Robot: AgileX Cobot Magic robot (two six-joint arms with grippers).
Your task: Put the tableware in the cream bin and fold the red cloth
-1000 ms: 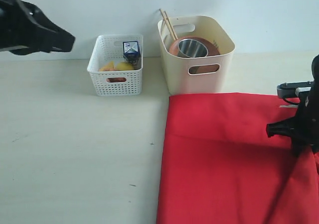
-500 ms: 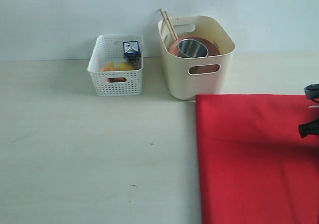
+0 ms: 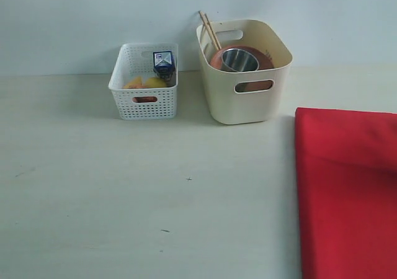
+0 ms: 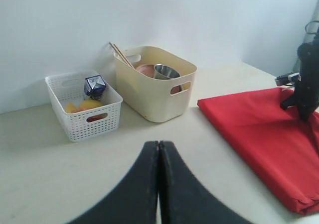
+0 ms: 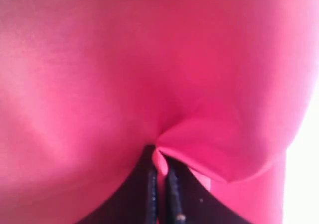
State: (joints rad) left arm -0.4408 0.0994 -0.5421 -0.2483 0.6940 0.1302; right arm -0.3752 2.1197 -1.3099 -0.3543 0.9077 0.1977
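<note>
The red cloth (image 3: 347, 186) is spread on the right side of the tabletop (image 3: 111, 192), near the cream bin (image 3: 245, 99) but not touching it; a pinch of the fabric is gripped by the right claw (image 5: 160, 169), which is clenched tight on it (this claw is outside the exterior view); the left claw (image 4: 158, 152) is pressed together with nothing held; a steel cup (image 3: 239, 59), a brown plate (image 3: 262, 54) and chopsticks (image 3: 209, 31) are seen inside the bin; a white basket (image 3: 144, 102) holding a milk carton (image 3: 164, 62) is placed just beside the bin.
</note>
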